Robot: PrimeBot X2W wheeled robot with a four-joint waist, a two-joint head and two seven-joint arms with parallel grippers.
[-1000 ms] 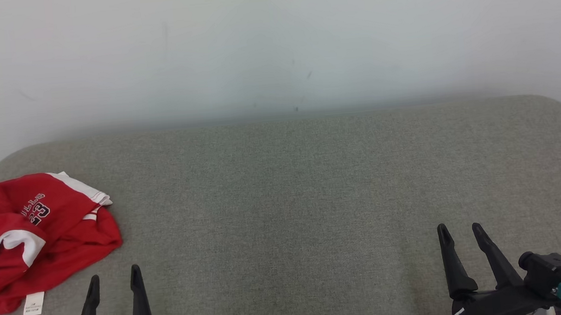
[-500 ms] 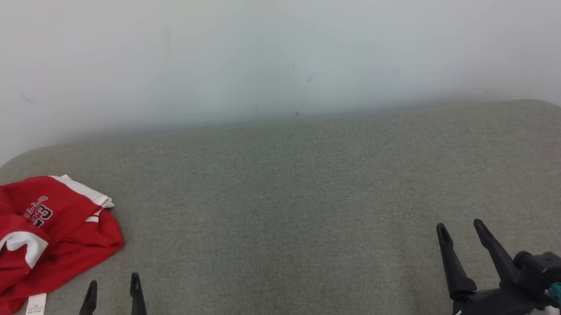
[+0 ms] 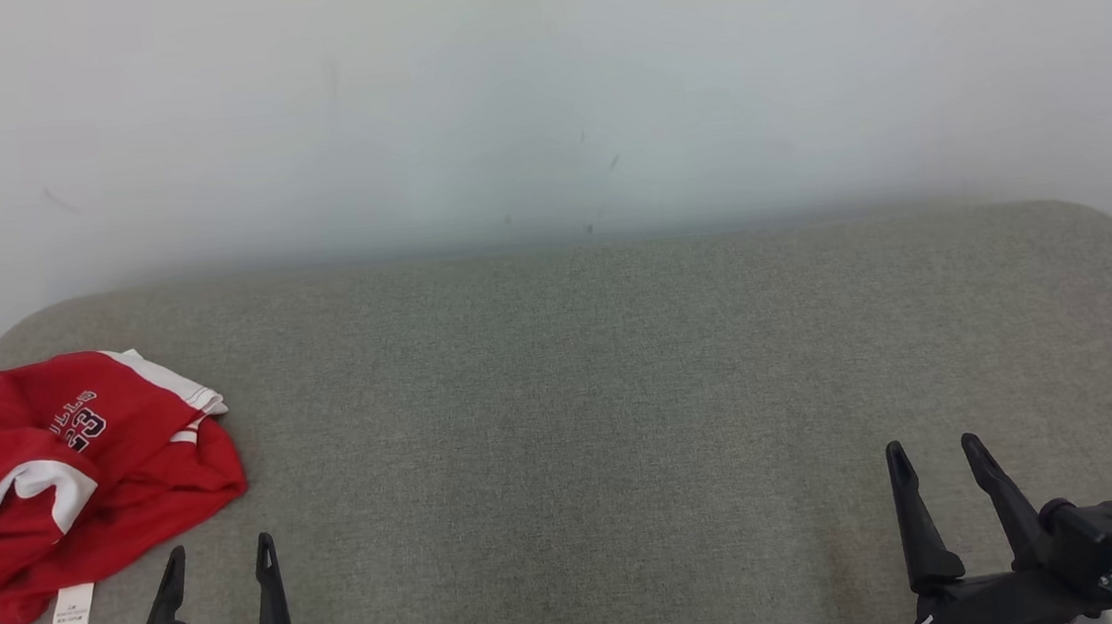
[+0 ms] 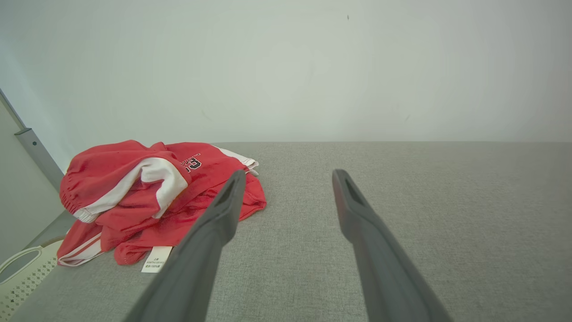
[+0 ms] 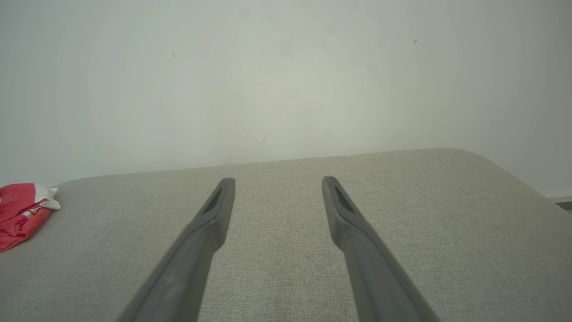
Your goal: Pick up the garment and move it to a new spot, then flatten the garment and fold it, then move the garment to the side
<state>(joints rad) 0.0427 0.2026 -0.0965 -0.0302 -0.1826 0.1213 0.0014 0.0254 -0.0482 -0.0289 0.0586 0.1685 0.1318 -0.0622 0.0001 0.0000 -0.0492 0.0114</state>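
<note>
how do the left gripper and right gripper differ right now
The left gripper sits close beside the red garment; the right gripper is far across the grey surface from it. The left gripper's fingers point nearly straight up the head view; the right gripper's lean leftward. Both are open and empty, and neither touches the garment.

There is one grey fabric-covered table [image 3: 573, 400] here. On its left end lies one crumpled red-and-white jersey garment [image 3: 131, 464], with one small white label [image 3: 73, 606] sticking out. Over the table's near edge I count two black tools, one left tool [image 3: 219, 549] and one right tool [image 3: 932, 445], each with two long dark fingers [image 3: 272, 612], four altogether. Just off the table's left corner stands one white perforated basket [image 4: 20, 286].
</note>
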